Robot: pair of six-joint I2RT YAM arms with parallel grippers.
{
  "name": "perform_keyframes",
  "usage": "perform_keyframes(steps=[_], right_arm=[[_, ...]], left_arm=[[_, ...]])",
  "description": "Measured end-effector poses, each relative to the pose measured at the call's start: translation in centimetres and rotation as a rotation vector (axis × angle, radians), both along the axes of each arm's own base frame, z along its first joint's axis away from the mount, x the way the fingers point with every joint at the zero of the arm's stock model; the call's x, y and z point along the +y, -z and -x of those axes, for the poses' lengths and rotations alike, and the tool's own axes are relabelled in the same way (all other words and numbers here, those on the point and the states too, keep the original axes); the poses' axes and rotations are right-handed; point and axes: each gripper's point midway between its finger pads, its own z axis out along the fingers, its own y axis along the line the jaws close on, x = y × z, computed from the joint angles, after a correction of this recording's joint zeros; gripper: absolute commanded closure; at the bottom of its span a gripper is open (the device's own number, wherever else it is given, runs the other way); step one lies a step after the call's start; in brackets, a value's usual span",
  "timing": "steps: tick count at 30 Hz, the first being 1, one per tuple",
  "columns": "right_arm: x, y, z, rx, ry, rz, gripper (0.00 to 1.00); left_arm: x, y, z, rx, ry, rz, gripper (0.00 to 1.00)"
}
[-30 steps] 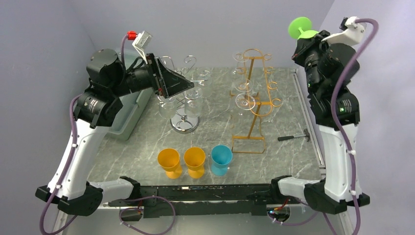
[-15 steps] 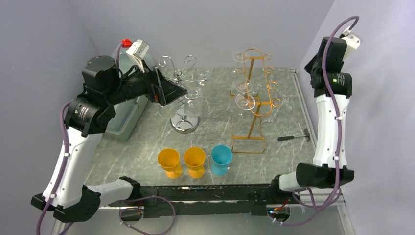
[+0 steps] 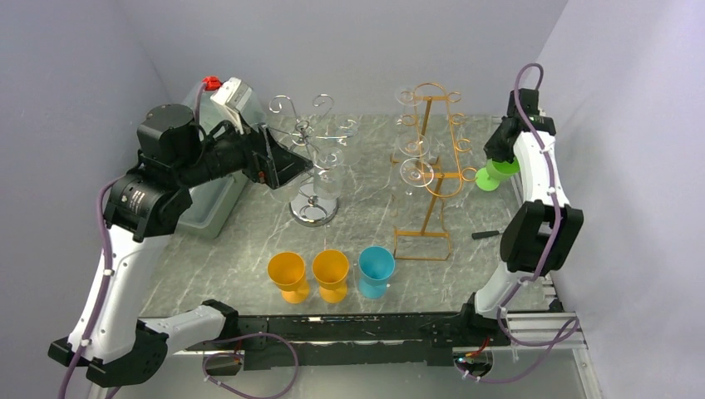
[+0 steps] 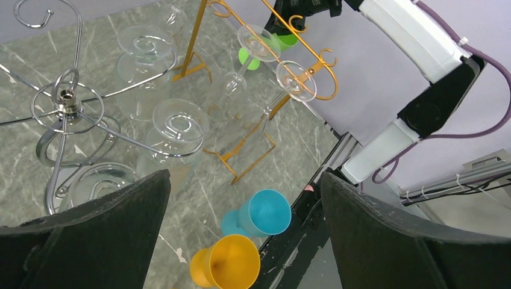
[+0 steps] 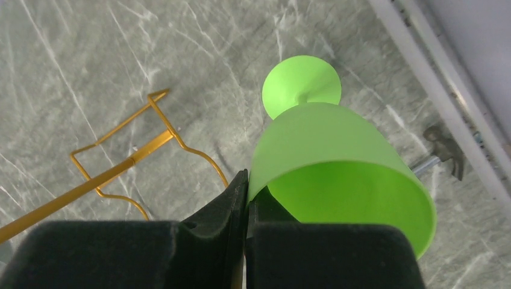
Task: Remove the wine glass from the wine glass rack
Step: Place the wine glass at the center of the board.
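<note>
Slippage is the risk: the right gripper (image 5: 246,180) pinches only the thin rim of the lime-green plastic wine glass (image 5: 337,162). The glass is tilted, foot toward the grey marble table (image 5: 90,72), off the gold wire rack (image 5: 120,162) and near the right edge. That arm folds sharply and reaches far back. The left gripper (image 4: 244,180) hangs spread wide and empty by the silver wire rack (image 4: 66,105).

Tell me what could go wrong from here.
1. The right claw pinches the green glass only by its rim, so it could slip and drop.
2. The green glass hangs near the gold rack and might clip it.
3. The open left claw could knock the clear glasses hanging on the silver rack.
</note>
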Motion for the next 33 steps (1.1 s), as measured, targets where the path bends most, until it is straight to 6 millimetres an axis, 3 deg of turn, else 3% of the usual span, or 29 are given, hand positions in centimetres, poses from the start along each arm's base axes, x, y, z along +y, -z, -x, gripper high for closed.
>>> perform_keyframes(steps=[4, 11, 15, 23, 33], right_arm=[[0.4, 2.5, -0.5, 0.054, -0.014, -0.036, 1.0], [0.7, 4.5, -0.8, 0.101, -0.024, -0.062, 1.0], [0.7, 6.1, -1.3, 0.13, -0.027, -0.073, 0.9], [0.6, 6.1, -1.5, 0.132, -0.029, -0.066, 0.56], [-0.1, 3.3, -2.4, 0.083, -0.02, -0.029, 0.39]], left_arm=[[0.0, 0.5, -0.2, 0.011, -0.007, -0.01, 0.01], [0.2, 0.7, -0.3, 0.009, -0.015, -0.017, 0.01], [0.2, 0.7, -0.4, 0.003, -0.015, -0.022, 0.01], [0.2, 0.8, -0.4, 0.003, -0.014, -0.024, 0.0], [0.0, 1.1, -0.8, 0.014, -0.014, -0.029, 0.0]])
